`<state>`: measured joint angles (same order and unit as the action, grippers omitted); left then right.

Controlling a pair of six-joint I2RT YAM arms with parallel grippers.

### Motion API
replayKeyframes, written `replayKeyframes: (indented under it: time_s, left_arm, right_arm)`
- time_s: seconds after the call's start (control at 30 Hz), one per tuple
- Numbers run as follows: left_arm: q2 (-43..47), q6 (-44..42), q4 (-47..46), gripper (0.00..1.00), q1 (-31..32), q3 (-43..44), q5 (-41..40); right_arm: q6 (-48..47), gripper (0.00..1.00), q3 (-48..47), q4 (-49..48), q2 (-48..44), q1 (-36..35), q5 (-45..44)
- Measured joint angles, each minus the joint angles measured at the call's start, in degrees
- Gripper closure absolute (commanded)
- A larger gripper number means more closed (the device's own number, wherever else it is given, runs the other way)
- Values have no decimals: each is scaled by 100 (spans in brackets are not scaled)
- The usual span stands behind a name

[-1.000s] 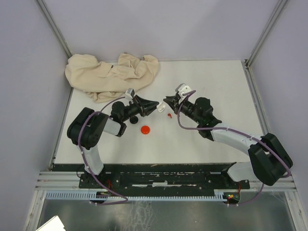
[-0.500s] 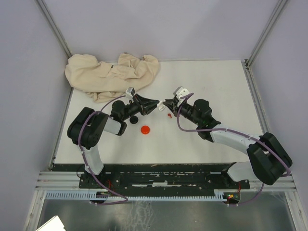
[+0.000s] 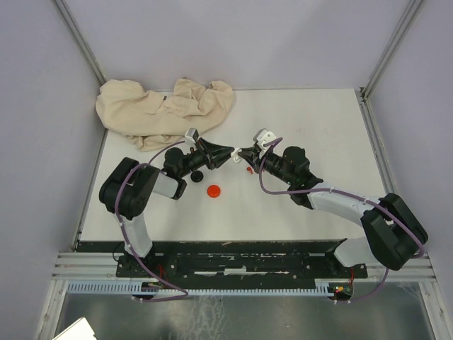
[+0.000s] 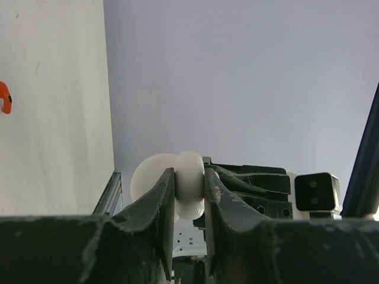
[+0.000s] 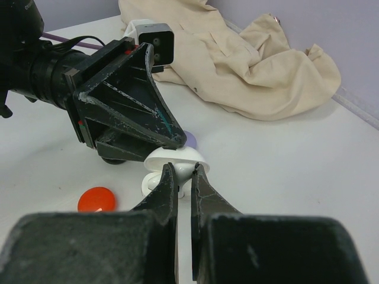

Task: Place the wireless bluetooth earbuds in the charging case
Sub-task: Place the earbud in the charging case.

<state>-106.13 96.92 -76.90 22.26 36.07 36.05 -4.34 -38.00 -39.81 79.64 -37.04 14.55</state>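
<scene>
My left gripper [image 3: 228, 154] is shut on an open white charging case [image 3: 236, 156], held well above the table; its pads [image 4: 167, 195] pinch the white shell [image 4: 189, 174]. My right gripper [image 3: 243, 153] faces it tip to tip. In the right wrist view the right gripper [image 5: 183, 170] is shut on a small white earbud [image 5: 185, 172], pressed at the case's open lid [image 5: 174, 157]. The left gripper [image 5: 169, 141] shows just behind the case. A red earbud [image 3: 249, 170] lies on the table below the right gripper and also shows in the left wrist view [image 4: 5, 97].
A red disc [image 3: 214, 190] lies in front of the left gripper, also seen from the right wrist [image 5: 98, 199]. A black disc [image 3: 199, 175] sits under the left arm. A purple disc [image 5: 190, 140] lies behind the case. A beige cloth [image 3: 166, 110] is heaped at the back left.
My right gripper has moved a little left toward the left gripper, closing the gap to the white case. The left gripper has barely moved.
</scene>
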Motion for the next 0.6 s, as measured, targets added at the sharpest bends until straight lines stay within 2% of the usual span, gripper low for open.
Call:
replayKeyframes:
  time_s: [0.6]
  left_arm:
    - [0,13,0,97,0,0,2]
  right_arm:
    - [7,99,0,22,39,-9,-4]
